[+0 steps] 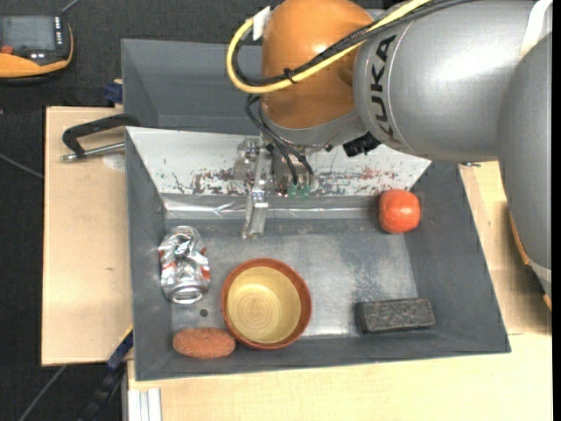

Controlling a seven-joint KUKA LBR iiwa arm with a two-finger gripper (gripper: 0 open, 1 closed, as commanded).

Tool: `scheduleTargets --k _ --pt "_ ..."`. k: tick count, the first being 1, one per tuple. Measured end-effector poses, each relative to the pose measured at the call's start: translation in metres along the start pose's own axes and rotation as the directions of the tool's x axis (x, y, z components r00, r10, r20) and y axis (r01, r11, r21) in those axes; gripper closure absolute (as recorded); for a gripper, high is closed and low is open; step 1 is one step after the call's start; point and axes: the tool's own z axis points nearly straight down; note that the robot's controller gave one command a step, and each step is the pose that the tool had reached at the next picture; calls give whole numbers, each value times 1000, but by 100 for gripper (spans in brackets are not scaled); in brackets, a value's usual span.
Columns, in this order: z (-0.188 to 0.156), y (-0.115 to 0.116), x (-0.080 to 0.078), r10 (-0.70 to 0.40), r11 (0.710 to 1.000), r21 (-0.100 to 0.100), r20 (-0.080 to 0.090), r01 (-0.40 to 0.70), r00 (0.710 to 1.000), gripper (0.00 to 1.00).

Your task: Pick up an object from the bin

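My pincer (255, 226) hangs low at the back of the bin (456, 261), near the foot of the far wall, over bare grey floor. From this angle I cannot tell whether it is spread or pressed together, and I see nothing in it.

By my reckoning two things are in easy reach. The crushed can (182, 266) lies toward the front and to the view's left of my pincer. Its long axis runs roughly back to front, with its open mouth facing the front wall. The wooden bowl (266, 303) sits almost straight ahead of my pincer toward the front, just beside the can, mouth up.

The red ball (399, 211) rests well off to the view's right by the back wall. The dark block (394, 314) and the brown scrubbing pad (203, 343) lie along the front.

To take the can, I judge I must come forward and leftward and close across its short width.
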Motion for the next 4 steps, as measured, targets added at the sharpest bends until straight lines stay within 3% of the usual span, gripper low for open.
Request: scheduleTargets --k 1,2,3,4 --pt "-5 -1 -2 3 1000 -1 9 -3 1000 100" --pt "67 28 7 -149 989 -1 6 149 989 100" --pt "-54 -15 28 -141 990 -3 21 141 990 100" --pt "-52 40 41 -352 936 -1 26 352 936 100"
